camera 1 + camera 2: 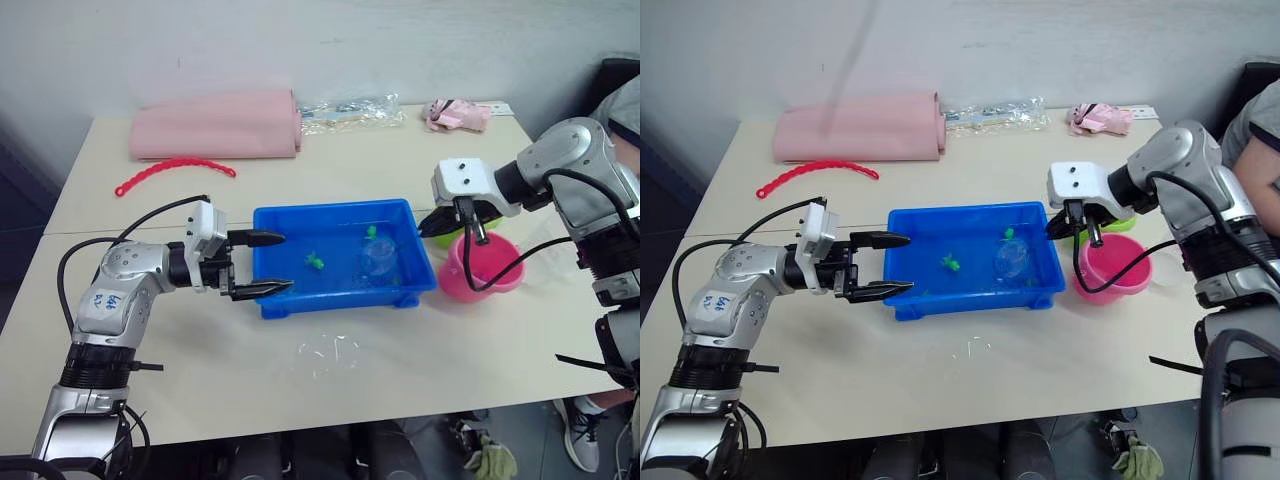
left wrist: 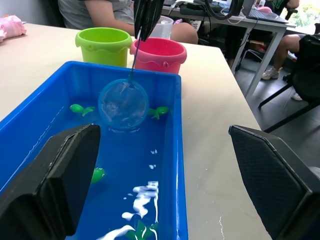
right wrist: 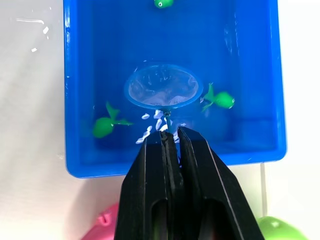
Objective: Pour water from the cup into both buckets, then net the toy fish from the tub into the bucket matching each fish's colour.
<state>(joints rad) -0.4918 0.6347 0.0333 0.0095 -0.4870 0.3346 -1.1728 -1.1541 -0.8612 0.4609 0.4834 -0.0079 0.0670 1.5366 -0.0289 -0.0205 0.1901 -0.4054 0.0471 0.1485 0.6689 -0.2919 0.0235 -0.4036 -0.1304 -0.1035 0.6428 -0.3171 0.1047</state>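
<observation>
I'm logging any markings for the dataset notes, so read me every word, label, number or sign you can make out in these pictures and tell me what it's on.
White sticker on the left arm's forearm: blue handwritten marks, too small and blurred to read.
Clear plastic packet at the table's far edge: any print on it is too blurred to read.
Blue tub, green bucket, pink bucket, net: no text visible.

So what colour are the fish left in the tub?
Bright green fish in the blue tub, clearest in the right wrist view.
</observation>
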